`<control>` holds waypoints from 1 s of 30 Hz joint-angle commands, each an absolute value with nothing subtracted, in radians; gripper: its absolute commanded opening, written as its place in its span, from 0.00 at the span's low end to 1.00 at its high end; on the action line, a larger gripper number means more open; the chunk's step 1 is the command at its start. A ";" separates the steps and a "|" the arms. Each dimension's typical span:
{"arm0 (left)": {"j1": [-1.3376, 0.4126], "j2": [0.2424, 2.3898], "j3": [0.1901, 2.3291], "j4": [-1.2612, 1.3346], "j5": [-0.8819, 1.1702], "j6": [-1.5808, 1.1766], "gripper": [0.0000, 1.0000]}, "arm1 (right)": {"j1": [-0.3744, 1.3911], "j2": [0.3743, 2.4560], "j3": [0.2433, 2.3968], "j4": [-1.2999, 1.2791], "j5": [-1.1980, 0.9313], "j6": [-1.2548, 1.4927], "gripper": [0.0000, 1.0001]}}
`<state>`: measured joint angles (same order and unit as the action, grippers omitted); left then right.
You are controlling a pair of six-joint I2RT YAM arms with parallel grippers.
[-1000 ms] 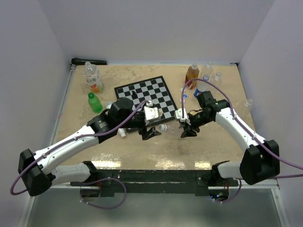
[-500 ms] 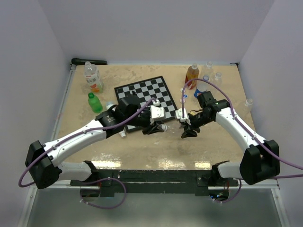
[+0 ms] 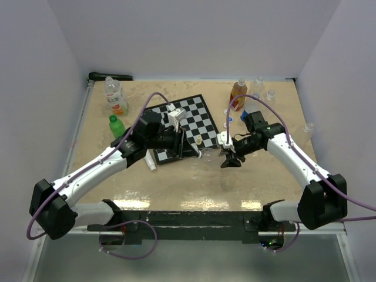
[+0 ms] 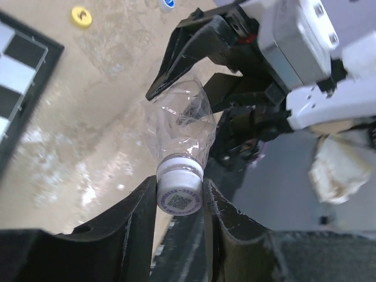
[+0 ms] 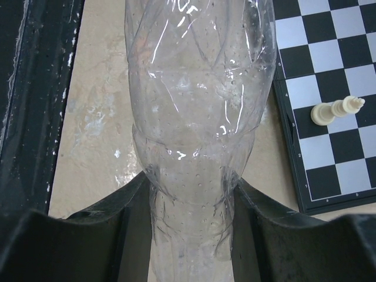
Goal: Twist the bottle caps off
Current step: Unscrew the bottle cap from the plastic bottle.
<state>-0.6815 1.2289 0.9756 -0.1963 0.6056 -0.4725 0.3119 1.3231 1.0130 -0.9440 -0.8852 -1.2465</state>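
Observation:
A clear, crumpled bottle [image 3: 212, 155] is held at a slant well above the table, between my two grippers. My left gripper [image 4: 179, 197] is shut on its white cap [image 4: 179, 187], which carries a small printed code on its end face. The bottle's body [image 4: 182, 120] runs away from that cap towards the right arm. My right gripper [image 5: 191, 205] is shut on the bottle [image 5: 200, 106], squeezing its narrow waist between both fingers. In the top view the left gripper [image 3: 197, 154] and the right gripper [image 3: 229, 158] face each other in front of the chessboard.
The chessboard [image 3: 197, 114] with a white piece [image 5: 338, 110] lies just behind the bottle. A green bottle [image 3: 117, 126] and an orange-labelled one [image 3: 116, 97] stand at the left, more bottles [image 3: 238, 93] at the back right. Loose yellow [image 4: 81, 16] and blue [image 4: 167, 4] caps lie on the table.
My left gripper shut on the bottle's cap, then its wrist turned and the elbow swung back. The right gripper kept its hold on the bottle.

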 commanded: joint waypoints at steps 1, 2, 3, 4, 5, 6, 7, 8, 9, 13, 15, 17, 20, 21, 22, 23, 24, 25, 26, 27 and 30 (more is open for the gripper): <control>-0.649 1.158 0.968 -0.170 0.492 -0.838 0.00 | 0.311 1.319 1.025 -1.000 -0.868 -1.279 0.15; -0.649 1.157 0.971 -0.175 0.485 -0.838 0.00 | 0.311 1.318 1.025 -1.000 -0.867 -1.279 0.15; -0.647 1.155 0.974 -0.181 0.480 -0.835 0.00 | 0.311 1.318 1.025 -1.000 -0.867 -1.279 0.15; -0.649 1.155 0.980 -0.186 0.473 -0.828 0.00 | 0.311 1.318 1.025 -0.999 -0.864 -1.278 0.15; -0.649 1.155 0.982 -0.187 0.469 -0.827 0.00 | 0.311 1.318 1.023 -0.999 -0.865 -1.276 0.15; -0.647 1.155 0.983 -0.186 0.465 -0.827 0.00 | 0.311 1.318 1.023 -0.997 -0.864 -1.275 0.15; -0.649 1.158 0.983 -0.184 0.462 -0.827 0.00 | 0.311 1.318 1.023 -0.996 -0.864 -1.273 0.15; -0.647 1.160 0.979 -0.178 0.463 -0.828 0.00 | 0.311 1.318 1.023 -0.994 -0.864 -1.272 0.15; -0.647 1.160 0.977 -0.176 0.465 -0.828 0.00 | 0.311 1.318 1.023 -0.994 -0.864 -1.272 0.15; -0.646 1.157 0.950 -0.144 0.489 -0.844 0.24 | 0.311 1.316 1.022 -0.996 -0.862 -1.270 0.15; -0.647 1.158 0.948 -0.143 0.500 -0.853 0.56 | 0.311 1.316 1.020 -0.993 -0.862 -1.270 0.15; -0.646 1.155 0.960 -0.153 0.503 -0.839 0.72 | 0.311 1.318 1.022 -0.992 -0.862 -1.272 0.15; -0.646 1.140 0.977 -0.164 0.492 -0.806 0.81 | 0.311 1.319 1.022 -0.994 -0.861 -1.272 0.15; -0.644 1.132 0.985 -0.170 0.486 -0.787 0.82 | 0.311 1.319 1.020 -0.994 -0.861 -1.272 0.15; -0.643 1.123 0.994 -0.188 0.477 -0.767 0.84 | 0.311 1.319 1.022 -0.994 -0.861 -1.272 0.15; -0.643 1.117 1.005 -0.204 0.469 -0.749 0.86 | 0.311 1.321 1.022 -0.994 -0.861 -1.272 0.15; -0.644 1.111 1.017 -0.221 0.460 -0.714 0.87 | 0.311 1.321 1.020 -0.993 -0.861 -1.272 0.15; -0.643 1.106 1.029 -0.239 0.448 -0.687 0.89 | 0.311 1.321 1.020 -0.992 -0.861 -1.272 0.15; -0.643 1.101 1.040 -0.268 0.428 -0.669 0.91 | 0.311 1.322 1.022 -0.992 -0.861 -1.272 0.15; -0.641 1.094 1.054 -0.291 0.396 -0.645 0.93 | 0.311 1.322 1.022 -0.992 -0.861 -1.272 0.15; -0.641 1.057 1.065 -0.314 0.364 -0.571 0.96 | 0.311 1.324 1.023 -0.992 -0.861 -1.272 0.15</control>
<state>-0.6479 1.1210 1.0069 -0.2726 0.4309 -0.7002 0.3130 1.3231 1.0130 -0.9806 -0.8539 -1.2568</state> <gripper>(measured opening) 0.938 0.474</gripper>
